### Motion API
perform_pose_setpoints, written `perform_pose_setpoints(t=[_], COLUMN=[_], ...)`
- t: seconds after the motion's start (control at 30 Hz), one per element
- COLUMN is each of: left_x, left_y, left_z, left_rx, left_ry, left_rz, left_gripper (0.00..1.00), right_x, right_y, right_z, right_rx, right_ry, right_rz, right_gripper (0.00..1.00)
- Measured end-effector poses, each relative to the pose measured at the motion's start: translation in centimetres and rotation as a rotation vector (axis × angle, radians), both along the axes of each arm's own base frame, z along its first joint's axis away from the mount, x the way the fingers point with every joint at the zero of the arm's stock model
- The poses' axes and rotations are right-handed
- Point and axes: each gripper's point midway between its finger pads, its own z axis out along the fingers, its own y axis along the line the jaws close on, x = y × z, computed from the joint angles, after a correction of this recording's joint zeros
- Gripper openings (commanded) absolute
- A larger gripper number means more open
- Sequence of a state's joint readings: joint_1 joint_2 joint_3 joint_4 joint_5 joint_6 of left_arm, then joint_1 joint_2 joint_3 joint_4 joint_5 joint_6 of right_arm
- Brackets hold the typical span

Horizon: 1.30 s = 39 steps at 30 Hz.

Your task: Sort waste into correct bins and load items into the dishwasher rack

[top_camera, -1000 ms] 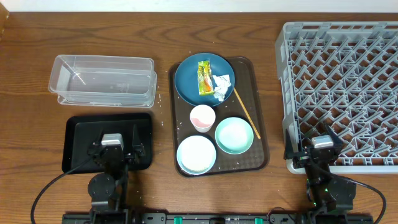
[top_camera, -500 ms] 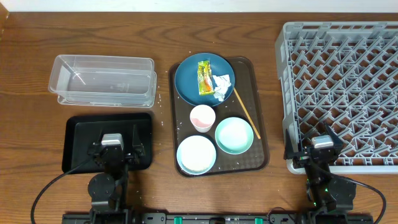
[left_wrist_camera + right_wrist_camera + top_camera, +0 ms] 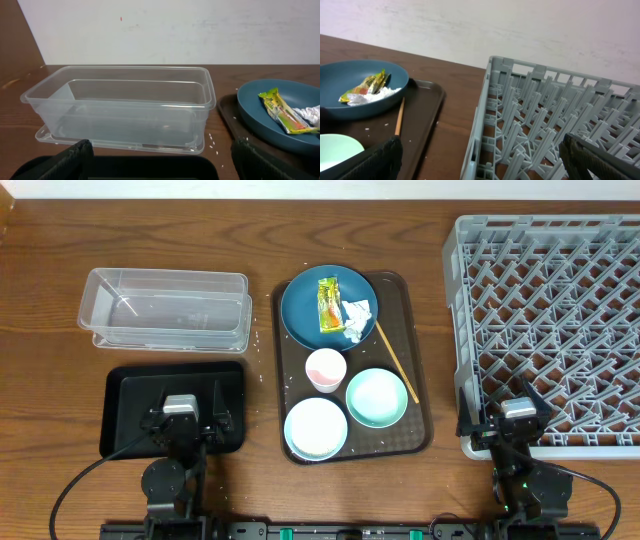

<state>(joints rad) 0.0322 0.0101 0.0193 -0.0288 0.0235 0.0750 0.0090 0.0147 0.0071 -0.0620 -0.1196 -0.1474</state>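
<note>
Waiting w/ left gripper [image 3: 162,152] & right gripper [image 3: 480,150] both spread wide, empty, I may snag the tissue [image 3: 357,319] w/ the wrapper [image 3: 328,304], as they touch on the dish [image 3: 300,310].

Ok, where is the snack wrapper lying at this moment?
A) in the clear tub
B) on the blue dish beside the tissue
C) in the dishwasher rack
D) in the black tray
B: the overhead view shows the snack wrapper lying on the blue dish, right beside the crumpled tissue.
</note>
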Motion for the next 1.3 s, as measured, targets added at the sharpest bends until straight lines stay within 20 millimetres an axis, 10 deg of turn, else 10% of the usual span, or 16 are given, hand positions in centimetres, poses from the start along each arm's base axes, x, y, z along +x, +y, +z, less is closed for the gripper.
perform_pose_setpoints(t=[1.3], left_x=[0.1], left_y=[0.0], left_z=[-1.3], left_rx=[-0.092], left_ry=[0.071], left_rz=[0.013], left_gripper=[0.9], right_x=[0.0], right_y=[0.4], right_z=[1.6], right_rx=[0.03], right_ry=[-0.062], right_rz=[0.02], right_gripper=[0.99])
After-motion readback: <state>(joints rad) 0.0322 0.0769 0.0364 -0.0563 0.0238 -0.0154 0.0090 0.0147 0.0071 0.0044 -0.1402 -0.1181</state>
